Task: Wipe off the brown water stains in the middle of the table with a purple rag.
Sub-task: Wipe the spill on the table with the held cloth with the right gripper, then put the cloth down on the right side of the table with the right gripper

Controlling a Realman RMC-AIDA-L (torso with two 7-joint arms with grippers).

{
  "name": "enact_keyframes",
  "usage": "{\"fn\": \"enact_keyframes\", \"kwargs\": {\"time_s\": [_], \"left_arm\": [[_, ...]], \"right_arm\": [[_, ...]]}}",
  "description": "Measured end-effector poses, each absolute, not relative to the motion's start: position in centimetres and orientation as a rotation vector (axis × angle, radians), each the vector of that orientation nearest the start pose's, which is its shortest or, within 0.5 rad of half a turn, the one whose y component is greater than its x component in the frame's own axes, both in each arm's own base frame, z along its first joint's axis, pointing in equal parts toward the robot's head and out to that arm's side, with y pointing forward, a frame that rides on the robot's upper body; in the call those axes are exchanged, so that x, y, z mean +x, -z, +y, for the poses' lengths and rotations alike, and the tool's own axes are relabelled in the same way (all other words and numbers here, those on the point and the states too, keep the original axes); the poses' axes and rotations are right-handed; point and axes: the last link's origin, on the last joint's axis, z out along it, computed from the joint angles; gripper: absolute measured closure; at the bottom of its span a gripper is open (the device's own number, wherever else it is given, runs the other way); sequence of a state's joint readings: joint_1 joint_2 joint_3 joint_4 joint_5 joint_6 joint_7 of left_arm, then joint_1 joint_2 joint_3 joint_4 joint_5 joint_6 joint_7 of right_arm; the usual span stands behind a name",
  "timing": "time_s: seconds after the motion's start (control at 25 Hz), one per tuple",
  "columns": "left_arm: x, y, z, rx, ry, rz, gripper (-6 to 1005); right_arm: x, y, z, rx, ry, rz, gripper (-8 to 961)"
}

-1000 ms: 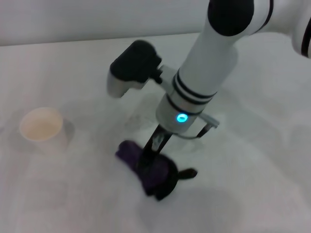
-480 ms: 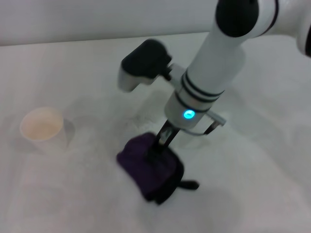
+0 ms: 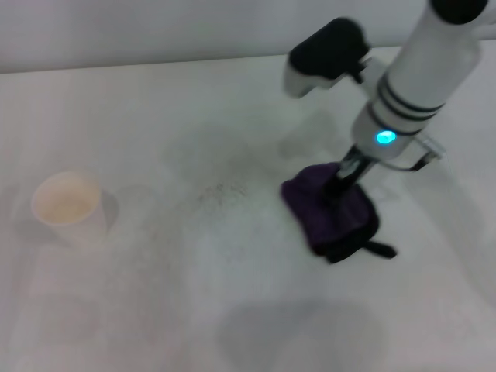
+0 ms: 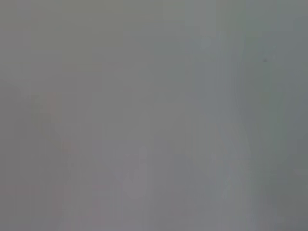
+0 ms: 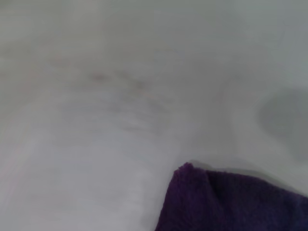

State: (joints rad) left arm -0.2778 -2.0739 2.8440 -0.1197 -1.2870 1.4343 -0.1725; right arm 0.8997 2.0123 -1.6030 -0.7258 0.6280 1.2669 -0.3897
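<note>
The purple rag lies bunched on the white table, right of the middle, with its black loop tab sticking out toward the front right. My right gripper comes down onto the rag's top from the back right and is shut on it. In the right wrist view a corner of the purple rag fills the lower edge over the table. The brown water stains show faintly in the head view and the right wrist view. The left wrist view is a blank grey, and the left gripper is not in view.
A white paper cup stands upright at the left. Faint grey speckled smudges mark the tabletop near the middle, left of the rag. The table's far edge runs along the back.
My right arm has dragged the purple rag from the front middle of the table to the right and farther back. The cup has not moved.
</note>
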Motion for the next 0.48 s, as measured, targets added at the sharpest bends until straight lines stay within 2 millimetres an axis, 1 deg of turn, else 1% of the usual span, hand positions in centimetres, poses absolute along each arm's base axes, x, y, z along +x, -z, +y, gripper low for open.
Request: {"fn": "enact_keyframes", "kwargs": {"time_s": [0.16,0.36,0.48], "left_arm": [[-38.9,-2.9,25.0,-1.61,0.512,-0.371,167],[-38.9,-2.7,25.0,-1.61,0.511,-0.383,167],[-38.9,-2.7,25.1,-1.611,0.513,-0.382,167]], "right_arm": [[22.0,3.2,39.7,-2.368,0.745,1.142,896],[23.4,1.3,40.2,-2.284,0.785,1.145,897],[23.9,0.7,40.3,-2.257,0.794,1.15,897]]}}
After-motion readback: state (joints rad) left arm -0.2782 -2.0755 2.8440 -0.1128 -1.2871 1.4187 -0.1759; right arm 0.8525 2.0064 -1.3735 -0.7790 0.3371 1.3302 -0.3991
